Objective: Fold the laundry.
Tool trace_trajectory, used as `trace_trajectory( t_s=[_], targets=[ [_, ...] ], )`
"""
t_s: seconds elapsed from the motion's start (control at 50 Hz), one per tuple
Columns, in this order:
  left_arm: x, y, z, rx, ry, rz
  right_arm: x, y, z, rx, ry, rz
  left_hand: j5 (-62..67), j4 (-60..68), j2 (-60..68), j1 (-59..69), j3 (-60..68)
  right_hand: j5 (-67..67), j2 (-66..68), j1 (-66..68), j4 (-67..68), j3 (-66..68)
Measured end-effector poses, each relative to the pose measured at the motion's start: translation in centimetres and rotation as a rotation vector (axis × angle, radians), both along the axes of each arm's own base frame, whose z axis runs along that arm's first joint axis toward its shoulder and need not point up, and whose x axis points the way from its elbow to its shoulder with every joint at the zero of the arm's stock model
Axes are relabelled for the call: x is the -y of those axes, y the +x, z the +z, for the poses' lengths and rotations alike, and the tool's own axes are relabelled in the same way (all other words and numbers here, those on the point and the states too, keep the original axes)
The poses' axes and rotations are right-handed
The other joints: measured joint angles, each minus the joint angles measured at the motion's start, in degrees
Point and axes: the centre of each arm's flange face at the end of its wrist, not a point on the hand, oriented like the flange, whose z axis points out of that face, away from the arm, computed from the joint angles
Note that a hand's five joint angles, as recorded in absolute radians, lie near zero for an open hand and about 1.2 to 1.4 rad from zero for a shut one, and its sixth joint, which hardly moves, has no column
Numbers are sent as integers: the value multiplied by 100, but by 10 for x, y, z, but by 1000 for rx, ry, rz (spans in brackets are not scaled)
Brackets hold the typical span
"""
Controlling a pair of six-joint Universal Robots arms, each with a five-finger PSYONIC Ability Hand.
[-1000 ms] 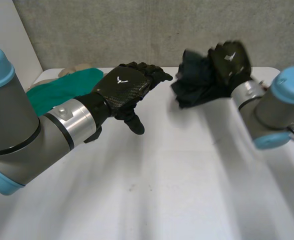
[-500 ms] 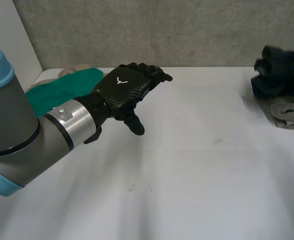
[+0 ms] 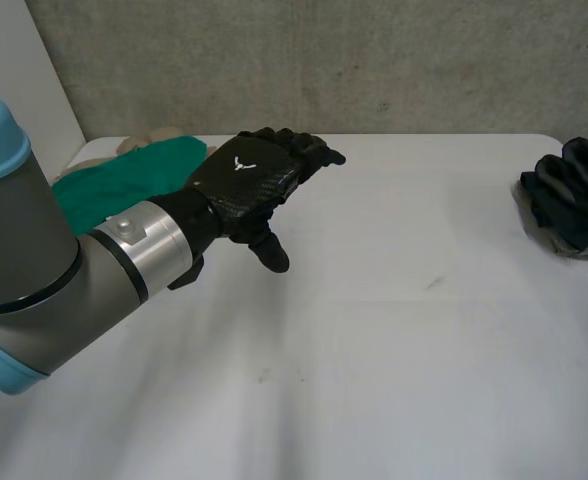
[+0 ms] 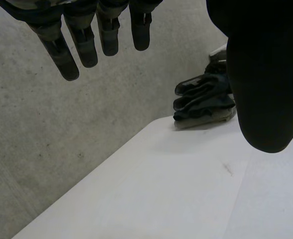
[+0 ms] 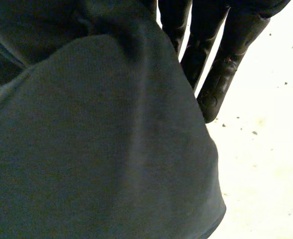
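Cloth (image 5: 96, 139) against right hand (image 5: 217, 82), grip unclear; left hand (image 3: 244, 180) open above table (image 3: 394, 340).

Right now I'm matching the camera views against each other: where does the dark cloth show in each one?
Head view: the dark cloth lies at the right edge of the white table, on a grey cloth.
Left wrist view: the dark cloth lies far beyond the left hand, near the wall.
Right wrist view: the dark cloth is close against the right hand.
Shared landmark: the white table.
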Motion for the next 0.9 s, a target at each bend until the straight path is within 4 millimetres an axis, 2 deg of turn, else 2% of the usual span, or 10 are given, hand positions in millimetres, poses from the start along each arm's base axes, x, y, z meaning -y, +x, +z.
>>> trace_trajectory(
  t_s=[0.02, 0.04, 0.12, 0.26, 0.42, 0.54, 0.64, 0.7, 0.76, 0.9],
  targets=[
    [0, 0, 0, 0, 0, 0, 0, 0, -2, 9, 8, 1, 0, -1, 0, 0, 0, -108, 0, -81, -109, -110],
    [0, 0, 0, 0, 0, 1, 0, 1, -5, 19, 18, 1, 0, 0, 0, 0, 0, -1423, -1593, -1227, -1573, -1653],
    [1, 0, 0, 0, 1, 2, -1, 2, -6, 45, 44, -15, 0, 0, 0, 0, 0, -4039, -4331, -3314, -4433, -4349],
    [0, 0, 0, 0, -1, 1, -12, -1, 31, 80, 59, -103, 0, 0, 0, 0, 0, -4303, -4565, -3386, -4668, -4624],
    [0, 0, 1, -1, -3, 0, -50, -22, 79, 135, 135, -232, 0, 0, 0, 0, 0, -4303, -4565, -3386, -4668, -4624],
    [-1, 2, 9, -13, -23, 5, -81, -71, 98, 146, 192, -392, 0, 0, 0, 0, 0, -4304, -4565, -3386, -4668, -4624],
    [3, 9, 21, -30, -53, 28, -91, -120, 120, 42, 130, -595, 0, 0, 0, 0, 0, -4303, -4565, -3386, -4668, -4624],
    [8, 14, 28, -42, -69, 55, -93, -133, 138, -29, 72, -707, 0, 0, 0, 0, 0, -4303, -4565, -3386, -4668, -4624],
    [23, 25, 38, -64, -95, 129, -89, -124, 167, -93, -22, -786, 0, 0, 0, 0, 0, -4303, -4565, -3386, -4668, -4624],
    [79, 68, 58, -107, -177, 438, -90, -12, 232, -73, -258, -630, 0, -2, -1, 0, -1, -4303, -4565, -3387, -4668, -4624]
  ],
)
